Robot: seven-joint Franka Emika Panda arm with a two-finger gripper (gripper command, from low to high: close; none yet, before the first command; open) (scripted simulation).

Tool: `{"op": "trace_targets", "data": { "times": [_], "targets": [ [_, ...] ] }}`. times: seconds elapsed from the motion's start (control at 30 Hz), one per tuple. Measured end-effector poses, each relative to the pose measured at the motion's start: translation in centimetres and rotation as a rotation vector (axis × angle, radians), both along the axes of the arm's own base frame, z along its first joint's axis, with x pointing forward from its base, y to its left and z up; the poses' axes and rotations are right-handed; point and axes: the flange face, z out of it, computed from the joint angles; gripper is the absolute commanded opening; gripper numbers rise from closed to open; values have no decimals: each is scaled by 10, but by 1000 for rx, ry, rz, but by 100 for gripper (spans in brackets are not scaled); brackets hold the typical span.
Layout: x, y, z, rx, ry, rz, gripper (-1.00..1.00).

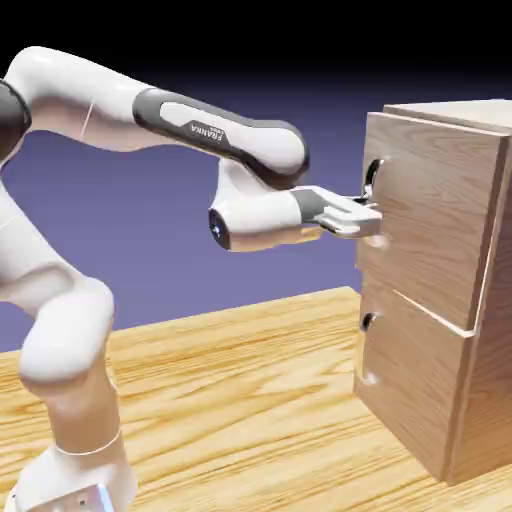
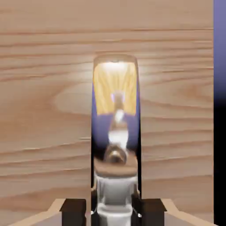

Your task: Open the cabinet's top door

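While the gripper (image 1: 368, 222) sits at the top door (image 1: 430, 215) of the cabinet (image 1: 440, 300), its fingers (image 2: 74, 212) look narrowed on the bar handle (image 2: 115, 132), which fills the gap between them in the hand view. The cabinet stands on the wooden table (image 1: 240, 400) at the right of the exterior view, and the top door appears slightly ajar, its front edge standing proud of the lower door (image 1: 410, 375).

Handling, as judged: rigid wood panel on a hinge, moderate weight, should swing in an arc, not straight out. The handle is smooth, shiny metal, so likely slippery; the grip is best mid-bar, between the dark mounts.

Lower door's shorter handle (image 1: 368, 350) is below, well clear. Nothing on the table blocks the swing; the arm's own forearm is the only thing near the door's path.
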Motion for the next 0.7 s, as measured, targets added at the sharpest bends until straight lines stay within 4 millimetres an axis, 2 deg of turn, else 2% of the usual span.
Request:
{"op": "trace_targets", "data": {
  "times": [0.37,0.7],
  "targets": [
    [-38,-40,0,0,-1,207,-100],
    [-67,-86,0,-2,-1,409,-100]
  ]
}}
